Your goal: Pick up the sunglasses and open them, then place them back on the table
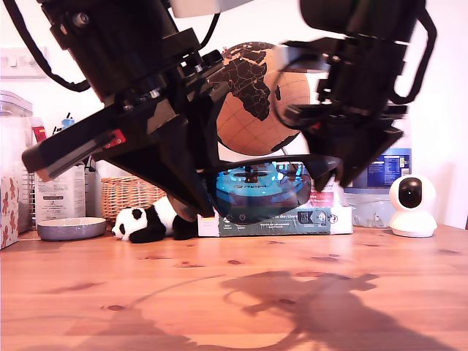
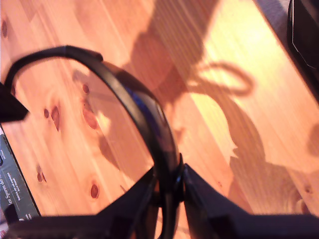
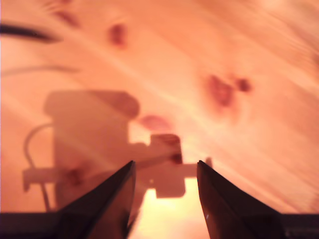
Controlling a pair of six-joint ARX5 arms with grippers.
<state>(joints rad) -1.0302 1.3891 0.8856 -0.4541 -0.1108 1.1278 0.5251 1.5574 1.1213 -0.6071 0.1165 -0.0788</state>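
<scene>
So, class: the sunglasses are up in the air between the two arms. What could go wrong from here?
1. My first gripper holds the sunglasses by the thin frame edge only; they could twist or slip onto the table.
2. My second gripper has its jaws open with nothing between them, and its view is blurred, so it is moving; a mistimed grab could knock the glasses loose.

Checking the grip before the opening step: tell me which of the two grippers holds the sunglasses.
My first gripper: its jaws are closed on the sunglasses frame, above the table. My second gripper has open jaws with nothing between them.
</scene>
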